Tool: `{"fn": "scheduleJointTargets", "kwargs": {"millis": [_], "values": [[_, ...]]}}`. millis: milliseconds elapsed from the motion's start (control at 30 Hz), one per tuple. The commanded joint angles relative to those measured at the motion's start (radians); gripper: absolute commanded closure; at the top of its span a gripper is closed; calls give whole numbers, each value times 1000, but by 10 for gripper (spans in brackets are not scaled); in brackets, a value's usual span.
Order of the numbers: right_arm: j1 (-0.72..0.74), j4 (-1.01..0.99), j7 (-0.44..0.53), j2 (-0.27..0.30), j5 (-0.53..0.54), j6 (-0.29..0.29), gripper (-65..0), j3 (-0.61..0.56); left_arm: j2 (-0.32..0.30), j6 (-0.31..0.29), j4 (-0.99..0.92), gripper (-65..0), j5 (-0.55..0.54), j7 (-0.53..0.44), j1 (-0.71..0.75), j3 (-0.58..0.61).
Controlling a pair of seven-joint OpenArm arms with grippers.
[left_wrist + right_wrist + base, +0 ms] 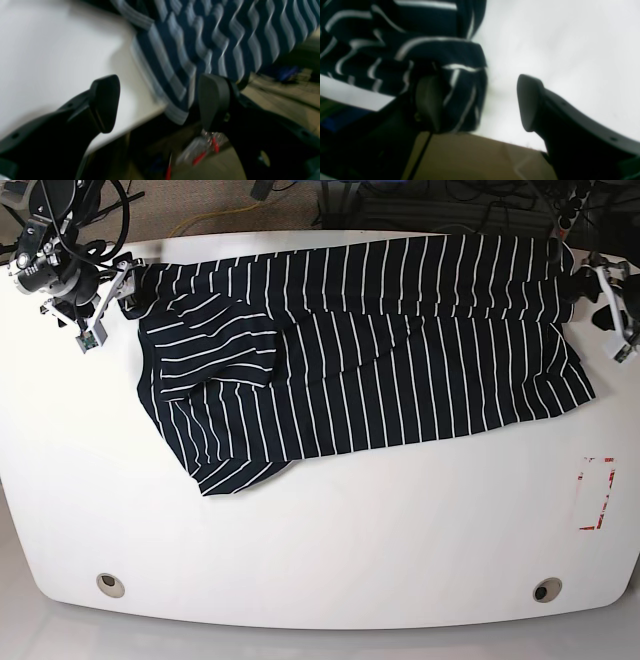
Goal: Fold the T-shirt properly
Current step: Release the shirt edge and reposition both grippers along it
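Left gripper (157,102): I see jaws spread wide, nothing pinched. The T-shirt (212,42) edge hangs into the gap beside one finger, at the table (50,50) edge; the wrist view is too blurred to say whether it touches. Right gripper (480,102): jaws also spread. One finger sits behind a bunched corner of the shirt, the other stands clear over bare table. No grip that I can confirm.

The shirt, dark with thin white stripes, lies spread across the far half of the table in the base view (400,350). It runs almost from one far corner to the other. One part is folded over on that view's left, and a point of cloth reaches toward the table's middle.

The tabletop is white with rounded corners. It has two round grommets (110,584) near its near edge and a red-marked rectangle (597,493) on that view's right. Past the table edge I see tan floor and some red-handled items (200,155), blurred. Cables lie beyond the far edge.

Both arms sit at the far corners. The left gripper is at the shirt's end on the base view's right (600,295), the right at the opposite end (95,305). Both are raised, well above table level.
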Motion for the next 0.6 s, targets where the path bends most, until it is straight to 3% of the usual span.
{"fn": "scheduleJointTargets", "kwargs": {"millis": [0, 267, 467, 567], "values": [[14, 18, -29, 8, 15, -2, -425, 80, 19, -1, 76, -447, 3, -7, -44, 40], [57, 12, -101, -3, 211, -2, -425, 269, 177, -1, 98, -446, 151, -7, -110, 136], [51, 10, -137, -1, 383, -2, -425, 326, 216, -1, 96, -446, 346, -10, -112, 191], [33, 10, -137, -3, 395, -2, -425, 327, 238, -1, 116, -446, 358, -10, -112, 235]]}}
